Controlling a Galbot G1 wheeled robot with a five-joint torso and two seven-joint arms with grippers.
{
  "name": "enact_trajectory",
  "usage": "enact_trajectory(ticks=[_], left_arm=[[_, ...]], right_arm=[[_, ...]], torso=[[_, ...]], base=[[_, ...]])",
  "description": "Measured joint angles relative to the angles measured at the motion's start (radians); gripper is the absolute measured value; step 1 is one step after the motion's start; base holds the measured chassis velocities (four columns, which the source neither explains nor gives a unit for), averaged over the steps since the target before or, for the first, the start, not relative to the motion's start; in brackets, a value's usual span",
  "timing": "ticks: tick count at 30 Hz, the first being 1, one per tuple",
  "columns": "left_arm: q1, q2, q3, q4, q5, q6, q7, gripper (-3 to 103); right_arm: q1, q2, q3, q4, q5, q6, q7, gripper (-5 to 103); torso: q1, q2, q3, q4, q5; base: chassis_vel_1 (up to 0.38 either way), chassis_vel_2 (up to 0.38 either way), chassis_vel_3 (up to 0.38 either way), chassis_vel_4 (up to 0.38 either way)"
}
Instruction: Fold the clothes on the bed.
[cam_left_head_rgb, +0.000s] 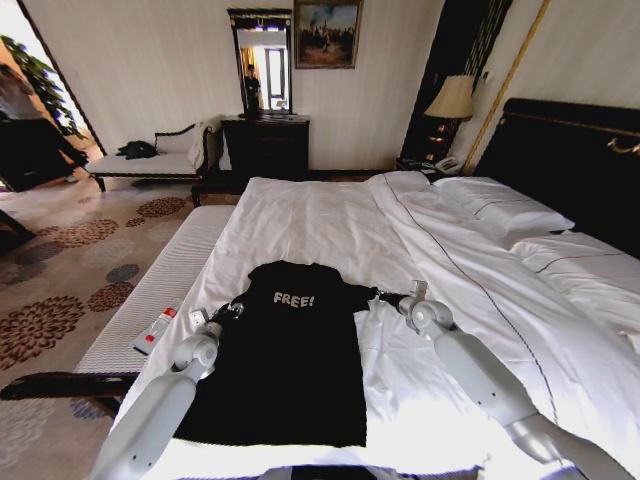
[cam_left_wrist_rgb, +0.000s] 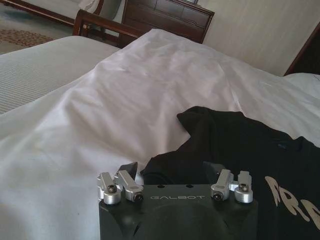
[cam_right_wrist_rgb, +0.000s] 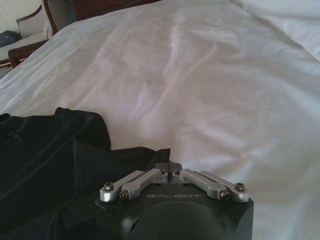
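While flat on bed (cam_left_head_rgb: 330, 215), T-shirt (cam_left_head_rgb: 285, 350), end effectors at sleeves

A black T-shirt (cam_left_head_rgb: 285, 360) with white "FREE!" lettering lies flat, chest up, near the foot of the white-sheeted bed (cam_left_head_rgb: 330, 225).

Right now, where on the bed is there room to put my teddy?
Bare white sheet lies between the T-shirt collar and the far foot edge of the bed, and between the shirt and the pillows. It's crowded at the sleeves, where the left tool and right tool sit.
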Motion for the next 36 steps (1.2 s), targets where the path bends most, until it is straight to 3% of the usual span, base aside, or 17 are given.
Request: enact_trajectory(ticks=[3, 6, 8, 9, 12, 15, 17, 22, 23, 24, 36], left_arm=[[-0.002, -0.001, 0.001, 0.004, 0.000, 0.002, 0.000, 78], [-0.003, -0.003, 0.001, 0.014, -0.001, 0.007, 0.000, 64], [-0.003, -0.004, 0.001, 0.016, 0.000, 0.007, 0.001, 64], [-0.003, -0.005, 0.001, 0.016, 0.000, 0.007, 0.001, 53], [-0.005, -0.006, 0.001, 0.016, 0.000, 0.007, 0.001, 47], [-0.011, -0.007, -0.007, 0.012, -0.001, 0.006, 0.001, 32], [-0.012, -0.007, -0.008, 0.012, -0.002, 0.006, 0.001, 32], [-0.012, -0.006, -0.008, 0.015, -0.002, 0.006, 0.002, 10], [-0.012, -0.006, -0.008, 0.015, -0.002, 0.006, 0.002, 10], [-0.010, -0.007, -0.008, 0.015, 0.000, 0.006, 0.002, 2], [-0.044, -0.007, -0.008, 0.041, 0.013, -0.001, 0.005, 0]], right_arm=[[-0.001, -0.001, 0.000, 0.000, 0.000, 0.000, 0.000, 0], [-0.002, -0.005, 0.001, 0.002, 0.001, 0.000, 0.000, 0], [-0.002, -0.006, 0.002, 0.002, 0.001, 0.000, 0.000, 0], [-0.002, -0.006, 0.002, 0.002, 0.001, 0.000, 0.000, 0], [-0.002, -0.007, 0.002, 0.003, 0.002, 0.000, 0.000, 0], [-0.001, -0.006, 0.002, 0.003, 0.002, 0.000, 0.000, 0], [-0.001, -0.006, 0.001, 0.003, 0.001, 0.000, 0.000, 0], [0.001, -0.004, 0.001, 0.003, 0.001, 0.000, 0.001, 0], [0.001, -0.004, 0.001, 0.003, 0.001, 0.000, 0.001, 0], [-0.001, -0.004, 0.001, 0.003, 0.001, 0.000, 0.001, 0], [-0.010, -0.007, 0.006, 0.003, 0.001, 0.002, 0.001, 0]], torso=[[0.000, 0.000, 0.000, 0.0000, 0.0000], [0.000, 0.000, 0.000, 0.0000, 0.0000], [0.000, 0.000, 0.000, 0.0000, 0.0000], [0.000, 0.000, 0.000, 0.0000, 0.0000], [0.000, 0.000, 0.000, 0.0000, 0.0000], [0.000, 0.000, 0.000, 0.0000, 0.0000], [0.000, 0.000, 0.000, 0.0000, 0.0000], [0.000, 0.000, 0.000, 0.0000, 0.0000], [0.000, 0.000, 0.000, 0.0000, 0.0000], [0.000, 0.000, 0.000, 0.0000, 0.0000], [0.000, 0.000, 0.000, 0.0001, -0.0002]], base=[[0.000, 0.000, 0.000, 0.000], [0.000, 0.000, 0.000, 0.000], [0.000, 0.000, 0.000, 0.000], [0.000, 0.000, 0.000, 0.000], [0.000, 0.000, 0.000, 0.000], [0.000, 0.000, 0.000, 0.000], [0.000, 0.000, 0.000, 0.000], [0.000, 0.000, 0.000, 0.000], [0.000, 0.000, 0.000, 0.000], [0.000, 0.000, 0.000, 0.000], [0.000, 0.000, 0.000, 0.000]])
